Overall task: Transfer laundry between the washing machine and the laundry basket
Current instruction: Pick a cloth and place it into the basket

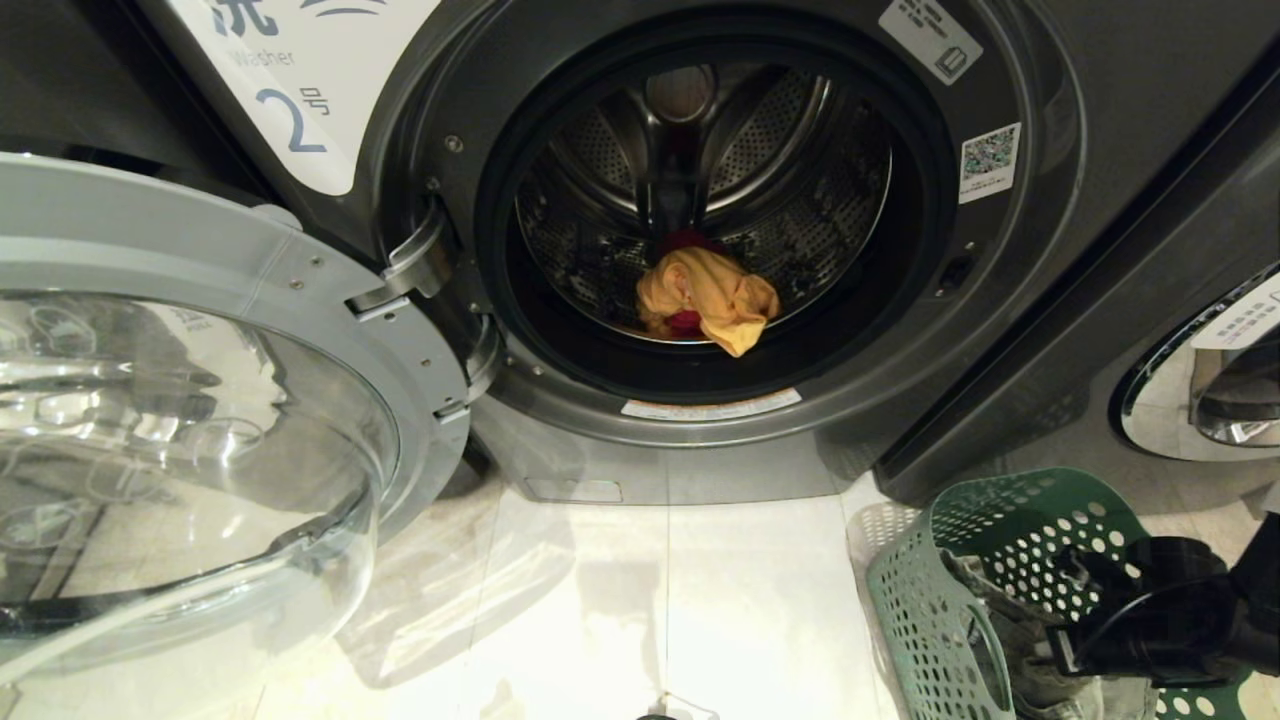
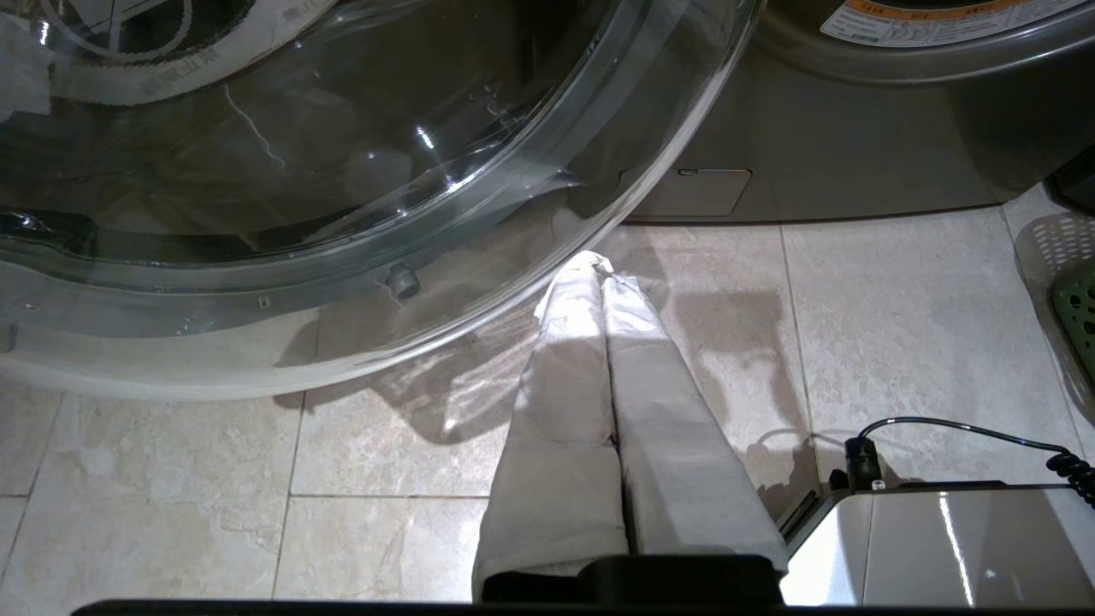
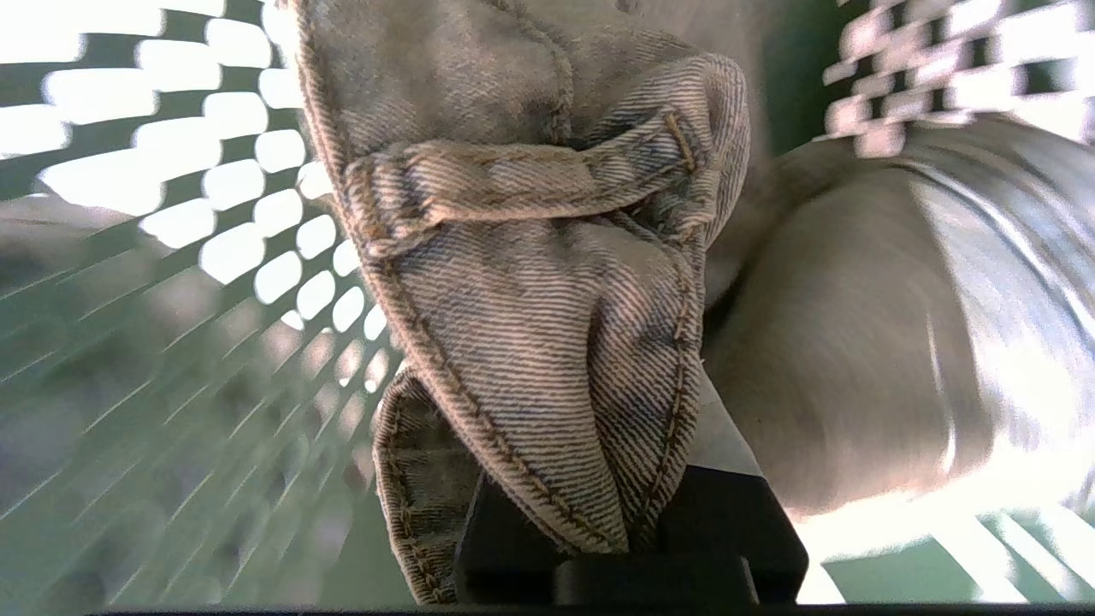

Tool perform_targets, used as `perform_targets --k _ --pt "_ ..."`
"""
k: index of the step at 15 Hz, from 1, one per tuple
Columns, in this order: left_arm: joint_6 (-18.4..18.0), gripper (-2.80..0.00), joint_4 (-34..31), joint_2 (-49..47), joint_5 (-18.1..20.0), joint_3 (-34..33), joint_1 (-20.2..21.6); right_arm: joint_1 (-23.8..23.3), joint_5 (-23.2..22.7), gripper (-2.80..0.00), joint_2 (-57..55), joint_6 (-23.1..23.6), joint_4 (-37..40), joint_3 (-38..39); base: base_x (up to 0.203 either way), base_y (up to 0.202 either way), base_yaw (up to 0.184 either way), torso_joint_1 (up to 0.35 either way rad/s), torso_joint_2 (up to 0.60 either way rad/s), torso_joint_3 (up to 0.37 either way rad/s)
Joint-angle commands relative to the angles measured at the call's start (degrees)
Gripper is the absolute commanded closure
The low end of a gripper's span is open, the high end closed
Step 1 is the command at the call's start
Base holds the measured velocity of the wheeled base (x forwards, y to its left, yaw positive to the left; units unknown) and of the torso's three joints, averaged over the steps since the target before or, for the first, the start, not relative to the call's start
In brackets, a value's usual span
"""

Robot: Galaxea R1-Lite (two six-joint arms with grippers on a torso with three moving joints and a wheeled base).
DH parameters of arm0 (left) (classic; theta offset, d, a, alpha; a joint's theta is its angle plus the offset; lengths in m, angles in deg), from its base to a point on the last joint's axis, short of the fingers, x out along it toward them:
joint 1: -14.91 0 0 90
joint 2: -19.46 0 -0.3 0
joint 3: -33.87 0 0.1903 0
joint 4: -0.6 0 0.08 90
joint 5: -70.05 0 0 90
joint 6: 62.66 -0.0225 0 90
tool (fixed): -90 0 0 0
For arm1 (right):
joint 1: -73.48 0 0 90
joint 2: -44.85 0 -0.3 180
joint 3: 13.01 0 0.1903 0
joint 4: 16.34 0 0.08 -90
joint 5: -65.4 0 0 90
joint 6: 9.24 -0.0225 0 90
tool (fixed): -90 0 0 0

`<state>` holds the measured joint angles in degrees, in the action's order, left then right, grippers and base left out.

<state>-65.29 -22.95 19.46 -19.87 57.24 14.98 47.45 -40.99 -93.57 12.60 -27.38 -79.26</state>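
Note:
The washing machine [image 1: 1000, 330] marked 2 stands with its round door [image 1: 200, 300] swung open to the left. In its drum lies laundry: a yellow-orange garment [image 1: 708, 298] on top of a pink-red one [image 1: 685, 323]. The green holed laundry basket [image 1: 990, 520] stands on the floor at the lower right. My right gripper [image 1: 1060, 640] reaches into it and is shut on a grey denim garment [image 3: 530, 282], whose seamed fold bunches over the fingers and hides them. My left gripper [image 2: 599, 265] hangs shut and empty over the floor tiles, just below the door glass [image 2: 342, 171].
Another machine's chrome-rimmed door [image 1: 1200, 390] shows at the right edge behind the basket. The open door takes up the left of the scene at knee height. Pale floor tiles [image 1: 620, 600] lie before the machine. A corner of my white base [image 2: 941, 547] with a black cable sits beside the left gripper.

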Motion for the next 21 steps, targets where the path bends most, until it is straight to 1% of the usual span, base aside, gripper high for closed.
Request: perform_targets --k 1,3,5,6,7,8,9,10,11,13,15,16,17,18,20,21 --pt "0.0 0.00 0.0 -0.1 0.0 0.0 0.0 -0.7 -0.7 0.00 17.4 1.0 -0.2 7.5 0.000 0.000 0.000 0.000 0.00 0.000" --pt "0.0 0.00 0.0 -0.1 0.0 0.0 0.0 -0.9 -2.3 0.00 30.3 2.5 -0.2 13.1 0.000 0.000 0.000 0.000 0.00 0.000" --pt "0.0 0.00 0.0 -0.1 0.0 0.0 0.0 -0.5 -6.7 0.00 43.0 4.2 -0.2 16.9 0.000 0.000 0.000 0.000 0.00 0.000" --pt "0.0 0.00 0.0 -0.1 0.0 0.0 0.0 0.6 -8.7 0.00 48.9 4.6 -0.1 18.0 0.000 0.000 0.000 0.000 0.00 0.000" --pt "0.0 0.00 0.0 -0.1 0.0 0.0 0.0 2.9 -10.3 0.00 54.3 4.6 0.0 18.7 0.000 0.000 0.000 0.000 0.00 0.000" --pt "0.0 0.00 0.0 -0.1 0.0 0.0 0.0 7.1 -11.5 0.00 59.5 4.3 0.1 18.9 0.000 0.000 0.000 0.000 0.00 0.000" --pt "0.0 0.00 0.0 -0.1 0.0 0.0 0.0 13.5 -12.0 0.00 63.2 3.5 0.2 18.8 0.000 0.000 0.000 0.000 0.00 0.000" --pt "0.0 0.00 0.0 -0.1 0.0 0.0 0.0 19.6 -11.5 0.00 66.0 2.6 0.2 18.3 0.000 0.000 0.000 0.000 0.00 0.000" --pt "0.0 0.00 0.0 -0.1 0.0 0.0 0.0 26.0 -10.0 0.00 68.2 1.5 0.3 17.8 0.000 0.000 0.000 0.000 0.00 0.000" --pt "0.0 0.00 0.0 -0.1 0.0 0.0 0.0 38.3 -4.7 0.00 71.1 -0.9 0.3 15.5 0.000 0.000 0.000 0.000 0.00 0.000" --pt "0.0 0.00 0.0 -0.1 0.0 0.0 0.0 48.9 3.0 0.00 72.1 -2.7 0.6 11.5 0.000 0.000 0.000 0.000 0.00 0.000" --pt "0.0 0.00 0.0 -0.1 0.0 0.0 0.0 53.0 7.4 0.00 71.7 -3.2 0.6 9.3 0.000 0.000 0.000 0.000 0.00 0.000" --pt "0.0 0.00 0.0 -0.1 0.0 0.0 0.0 55.8 11.6 0.00 70.4 -3.5 0.5 7.1 0.000 0.000 0.000 0.000 0.00 0.000" --pt "0.0 0.00 0.0 -0.1 0.0 0.0 0.0 56.8 14.1 0.00 68.1 -3.8 0.4 5.2 0.000 0.000 0.000 0.000 0.00 0.000" --pt "0.0 0.00 0.0 -0.1 0.0 0.0 0.0 57.1 15.9 0.00 63.2 -4.0 -1.2 1.5 0.000 0.000 0.000 0.000 0.00 0.000" --pt "0.0 0.00 0.0 -0.1 0.0 0.0 0.0 57.0 16.1 0.00 60.2 -4.0 -3.6 0.3 0.000 0.000 0.000 0.000 0.00 0.000"
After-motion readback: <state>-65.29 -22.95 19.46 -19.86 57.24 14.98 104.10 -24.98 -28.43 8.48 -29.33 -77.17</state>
